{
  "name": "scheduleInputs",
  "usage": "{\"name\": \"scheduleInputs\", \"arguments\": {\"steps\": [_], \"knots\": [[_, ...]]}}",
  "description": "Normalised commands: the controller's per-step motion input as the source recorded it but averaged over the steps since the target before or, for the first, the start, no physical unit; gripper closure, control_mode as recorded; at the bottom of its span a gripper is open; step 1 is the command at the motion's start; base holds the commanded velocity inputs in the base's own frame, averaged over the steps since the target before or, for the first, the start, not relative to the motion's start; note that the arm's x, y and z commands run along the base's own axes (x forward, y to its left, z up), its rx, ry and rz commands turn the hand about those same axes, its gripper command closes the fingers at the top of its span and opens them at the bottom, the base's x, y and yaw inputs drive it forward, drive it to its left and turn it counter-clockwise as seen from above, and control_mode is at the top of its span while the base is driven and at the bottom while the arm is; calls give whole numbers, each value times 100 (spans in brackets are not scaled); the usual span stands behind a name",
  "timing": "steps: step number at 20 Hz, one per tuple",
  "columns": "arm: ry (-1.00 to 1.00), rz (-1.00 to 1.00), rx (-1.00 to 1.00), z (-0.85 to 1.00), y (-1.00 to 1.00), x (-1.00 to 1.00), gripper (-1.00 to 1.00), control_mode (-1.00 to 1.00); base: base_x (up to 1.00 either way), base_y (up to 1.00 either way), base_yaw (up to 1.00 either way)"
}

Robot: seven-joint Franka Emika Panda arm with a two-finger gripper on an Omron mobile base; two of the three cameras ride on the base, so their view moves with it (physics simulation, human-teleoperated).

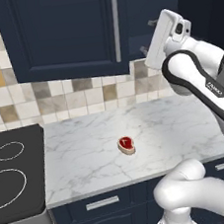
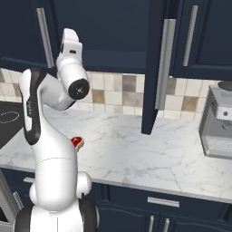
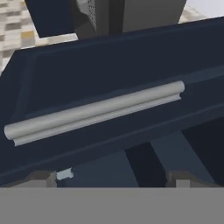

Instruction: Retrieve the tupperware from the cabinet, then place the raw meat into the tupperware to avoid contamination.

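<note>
The raw meat (image 1: 126, 145), a small red slice with a cream rim, lies on the marble counter (image 1: 89, 151), also visible beside the arm (image 2: 78, 142). My gripper (image 1: 147, 36) is raised to the height of the navy cabinet (image 1: 59, 31), well above and right of the meat. It is open with nothing between its fingers (image 3: 113, 177). One cabinet door (image 2: 154, 68) stands swung out, and the closed left door's silver bar handle (image 3: 96, 109) lies across the hand view just ahead of the fingertips. A small pale grey-blue patch (image 3: 64, 174) shows below that door; I cannot tell whether it is the tupperware.
A black stovetop (image 1: 14, 170) adjoins the counter on the left. A grey appliance (image 2: 217, 122) stands on the counter at the right. The left cabinet door with its handle (image 1: 117, 26) is closed. Navy drawers (image 1: 103, 203) run below the counter edge.
</note>
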Motion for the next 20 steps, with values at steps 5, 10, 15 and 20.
{"name": "scheduleInputs", "arguments": {"steps": [5,10,15,20], "knots": [[-3,1,0,0,22,8,-100,-100,0,0,0],[0,4,0,0,5,14,-100,-100,0,0,0],[0,5,0,0,7,17,-100,-100,0,0,0],[1,6,0,0,14,18,-100,-100,0,0,0]]}}
